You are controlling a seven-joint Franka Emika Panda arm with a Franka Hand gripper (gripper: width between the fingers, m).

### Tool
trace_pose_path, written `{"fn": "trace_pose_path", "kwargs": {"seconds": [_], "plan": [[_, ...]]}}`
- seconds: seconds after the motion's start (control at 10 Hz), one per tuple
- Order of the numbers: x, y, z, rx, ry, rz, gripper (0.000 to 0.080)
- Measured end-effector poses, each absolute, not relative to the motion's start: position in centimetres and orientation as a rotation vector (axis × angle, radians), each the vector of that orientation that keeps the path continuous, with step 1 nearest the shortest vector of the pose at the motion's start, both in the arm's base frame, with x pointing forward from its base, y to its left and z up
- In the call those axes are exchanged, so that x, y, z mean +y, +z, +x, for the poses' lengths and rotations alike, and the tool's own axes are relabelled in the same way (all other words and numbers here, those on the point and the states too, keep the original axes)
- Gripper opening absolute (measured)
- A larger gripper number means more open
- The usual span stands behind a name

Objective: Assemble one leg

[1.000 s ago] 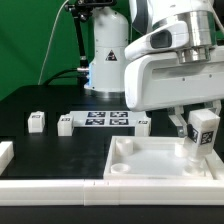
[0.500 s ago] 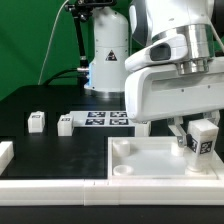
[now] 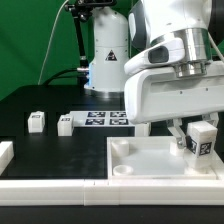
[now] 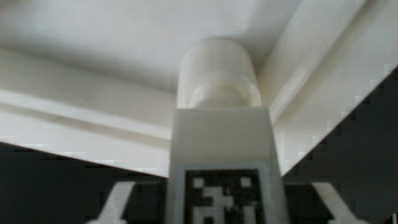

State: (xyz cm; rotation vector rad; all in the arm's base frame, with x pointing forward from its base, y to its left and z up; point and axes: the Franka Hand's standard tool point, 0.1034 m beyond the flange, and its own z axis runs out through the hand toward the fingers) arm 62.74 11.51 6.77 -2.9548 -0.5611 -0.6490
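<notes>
My gripper (image 3: pixel 200 143) is shut on a leg (image 3: pixel 202 138), a small white block with a black-and-white marker tag, held upright over the right part of the large white tray (image 3: pixel 128 160). In the wrist view the leg (image 4: pixel 222 150) stands between my fingers (image 4: pixel 121 200), its rounded lower end close to an inner corner of the tray (image 4: pixel 107 85). Whether the leg touches the tray cannot be told. Two other legs lie on the black table at the exterior view's left, one (image 3: pixel 36 121) further left and one (image 3: pixel 66 124) beside the marker board.
The marker board (image 3: pixel 103 121) lies flat behind the tray. A white bar (image 3: pixel 50 184) runs along the front edge, and a white part (image 3: pixel 4 153) sits at the far left. The robot base (image 3: pixel 105 55) stands at the back.
The gripper with the leg has moved slightly down and toward the tray over the last second; since half a second ago it has moved slightly further down.
</notes>
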Motion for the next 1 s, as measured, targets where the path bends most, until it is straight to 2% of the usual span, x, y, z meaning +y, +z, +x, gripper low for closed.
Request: {"fn": "trace_pose_path", "kwargs": {"seconds": [0.2, 0.3, 0.4, 0.5, 0.6, 1.0], "plan": [[11.51, 6.77, 62.75, -0.561, -0.649, -2.955, 0.0287], [11.51, 6.77, 62.75, -0.561, -0.649, -2.955, 0.0467], [11.51, 6.77, 62.75, -0.561, -0.649, -2.955, 0.0467], [11.51, 6.77, 62.74, -0.561, -0.649, -2.955, 0.0605], [11.51, 6.77, 62.74, -0.561, -0.649, -2.955, 0.0641], [11.51, 6.77, 62.74, -0.561, -0.649, -2.955, 0.0649]]}}
